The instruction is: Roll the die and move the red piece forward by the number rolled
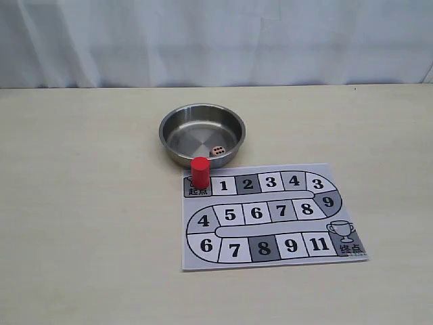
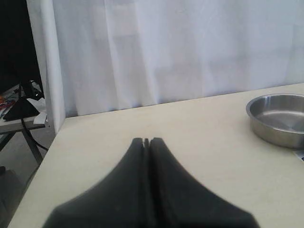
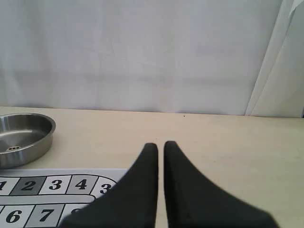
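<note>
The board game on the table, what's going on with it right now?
Nothing is being handled at the moment. The die lies inside the metal bowl, and the red piece stands upright on the board's start corner, next to square 1. The left gripper and the right gripper are both shut, holding nothing, clear of the die and the piece.
</note>
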{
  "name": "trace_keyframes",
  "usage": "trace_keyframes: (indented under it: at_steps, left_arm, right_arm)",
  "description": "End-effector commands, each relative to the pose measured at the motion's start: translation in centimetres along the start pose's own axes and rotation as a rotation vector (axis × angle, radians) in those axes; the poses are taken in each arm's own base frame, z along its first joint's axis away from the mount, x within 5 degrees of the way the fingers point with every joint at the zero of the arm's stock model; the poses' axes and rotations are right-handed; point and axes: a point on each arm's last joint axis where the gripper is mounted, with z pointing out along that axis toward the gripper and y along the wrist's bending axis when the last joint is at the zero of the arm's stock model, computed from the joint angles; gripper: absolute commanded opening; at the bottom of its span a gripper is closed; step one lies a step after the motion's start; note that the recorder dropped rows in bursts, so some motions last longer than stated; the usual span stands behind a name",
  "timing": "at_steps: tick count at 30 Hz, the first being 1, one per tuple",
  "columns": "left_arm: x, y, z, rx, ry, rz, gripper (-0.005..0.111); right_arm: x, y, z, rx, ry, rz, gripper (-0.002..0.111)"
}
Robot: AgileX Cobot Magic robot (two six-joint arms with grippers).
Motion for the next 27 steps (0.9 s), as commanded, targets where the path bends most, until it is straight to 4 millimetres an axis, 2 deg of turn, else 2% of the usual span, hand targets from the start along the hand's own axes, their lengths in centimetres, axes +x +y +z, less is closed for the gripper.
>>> trace_keyframes:
  at_steps: [1,16,21,23,25,27]
  left_arm:
    - [-0.1,0.0,0.0,0.003,-0.020,0.001,0.000]
    - [-0.1,0.0,0.0,0.003,-0.020,0.001,0.000]
    - [-0.1,0.0,0.0,0.003,-0.020,0.001,0.000]
    - [-0.1,0.0,0.0,0.003,-0.020,0.001,0.000]
    - [-0.1,0.0,0.0,0.003,-0.020,0.001,0.000]
    - [-0.1,0.0,0.0,0.003,-0.020,0.001,0.000]
  right_arm:
    - [0.1,0.0,0.0,-0.001,-0.001,-0.001,0.004]
    - [-0.1,0.0,0.0,0.001,-0.014,-0.001,0.004]
    - [-2.1,-0.4,-0.3,0.039,-0.240,0.069,0.004]
    - [-3.2,-0.9,-0.7,0.060,-0.381,0.206,0.004]
    - [-3.3,-0.9,-0.7,0.050,-0.375,0.249,0.004]
    - [-5.2,-0.8,-1.2,0.026,-0.354,0.250,0.004]
